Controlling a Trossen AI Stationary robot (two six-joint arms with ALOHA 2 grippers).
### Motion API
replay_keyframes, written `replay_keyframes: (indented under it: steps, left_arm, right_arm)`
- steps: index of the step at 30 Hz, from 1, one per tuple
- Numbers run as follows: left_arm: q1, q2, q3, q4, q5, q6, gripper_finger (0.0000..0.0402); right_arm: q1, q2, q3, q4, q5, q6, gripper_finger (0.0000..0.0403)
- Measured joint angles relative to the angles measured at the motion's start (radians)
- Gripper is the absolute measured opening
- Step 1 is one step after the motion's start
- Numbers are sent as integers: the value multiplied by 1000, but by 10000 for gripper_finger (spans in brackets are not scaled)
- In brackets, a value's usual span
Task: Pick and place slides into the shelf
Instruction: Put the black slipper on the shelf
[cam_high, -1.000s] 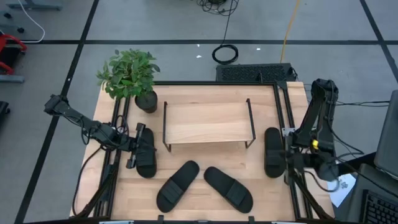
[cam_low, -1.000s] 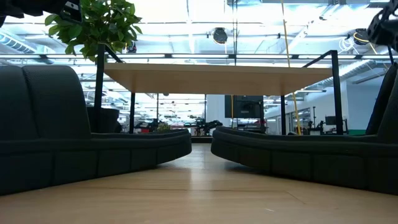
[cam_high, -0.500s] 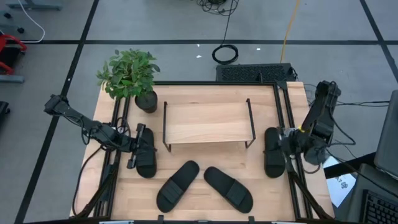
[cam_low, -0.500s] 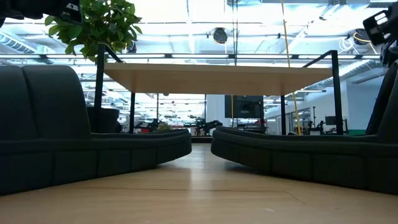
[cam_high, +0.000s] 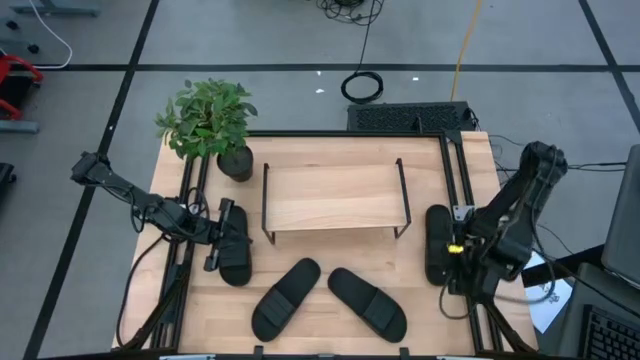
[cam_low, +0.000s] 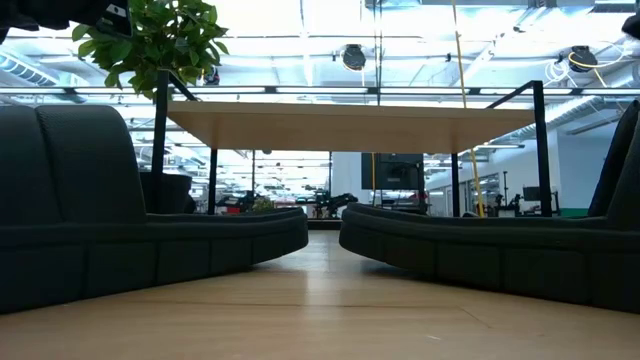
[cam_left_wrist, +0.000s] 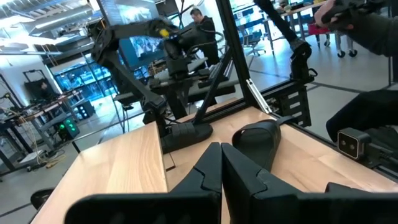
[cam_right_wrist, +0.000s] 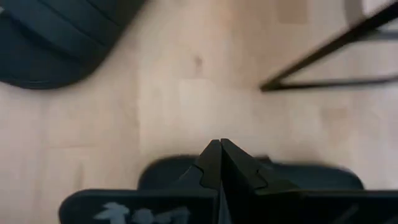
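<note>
The shelf (cam_high: 335, 195) stands at the table's far middle on thin black legs; its board (cam_low: 350, 125) is bare. Four black slides lie sole-down on the table: one left (cam_high: 238, 270), two near the front edge (cam_high: 285, 298) (cam_high: 367, 303), one right (cam_high: 436, 235). My left gripper (cam_high: 232, 238) is shut and points level above the left slide; its shut fingers (cam_left_wrist: 221, 163) face the front slides (cam_left_wrist: 258, 140). My right gripper (cam_high: 450, 252) is shut and points steeply down by the right slide, which shows blurred under its tips (cam_right_wrist: 221, 152).
A potted plant (cam_high: 210, 120) stands at the far left corner. Black frame rails (cam_high: 188, 200) (cam_high: 462, 180) run along both side edges. Bare tabletop (cam_high: 330, 255) lies between shelf and front slides. A person (cam_left_wrist: 202, 25) is in the room beyond.
My right arm has swung out toward the table's right edge, and its gripper has tipped from near level to steeply downward beside the right slide, staying shut. The slides have kept their places.
</note>
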Motion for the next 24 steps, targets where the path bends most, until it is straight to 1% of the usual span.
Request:
replay_keyframes:
  steps: [2, 4, 9, 16, 21, 24]
  left_arm:
    - [0, 0, 0, 0, 0, -4, 8]
    - [0, 0, 0, 0, 0, -9, 8]
    - [0, 0, 0, 0, 0, -20, 8]
    - [0, 0, 0, -2, 0, -22, 8]
    - [0, 0, 0, -7, 0, -16, 8]
    - [0, 0, 0, -7, 0, -19, 8]
  right_arm:
    - [0, 65, 51, -71, -3, 41, 0]
    - [0, 111, 73, -115, -20, 79, 0]
    - [5, 201, 59, -130, -37, 124, 0]
    - [13, 333, 56, -145, -182, 160, 0]
    - [49, 390, 76, -235, -188, 270, 0]
    - [78, 409, 107, -234, -172, 301, 0]
